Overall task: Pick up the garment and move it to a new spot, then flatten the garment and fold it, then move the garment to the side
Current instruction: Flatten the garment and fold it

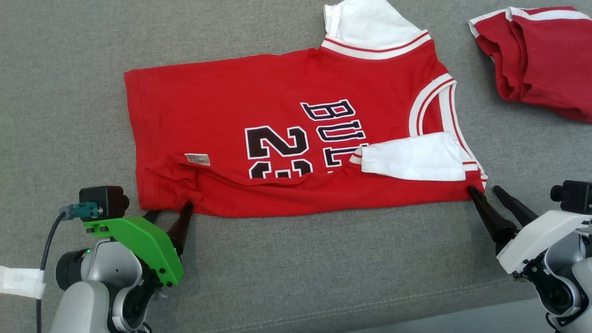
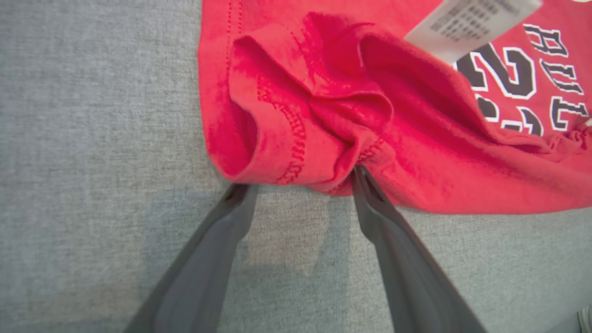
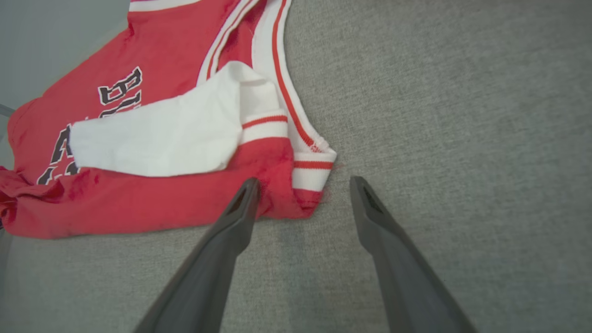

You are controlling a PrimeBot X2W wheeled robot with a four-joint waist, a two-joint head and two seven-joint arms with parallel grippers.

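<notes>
Sitting released, your left gripper [image 1: 170, 209] and right gripper [image 1: 483, 188] meet the near edge of the red jersey [image 1: 222, 115], one at each corner, jaws spread, grasping nothing.

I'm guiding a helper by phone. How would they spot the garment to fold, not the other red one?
On the grey cloth surface, look at the middle. The jersey lies spread there, a white sleeve folded over it. Unlike the crumpled red garment at the far right, it shows black lettering.
</notes>
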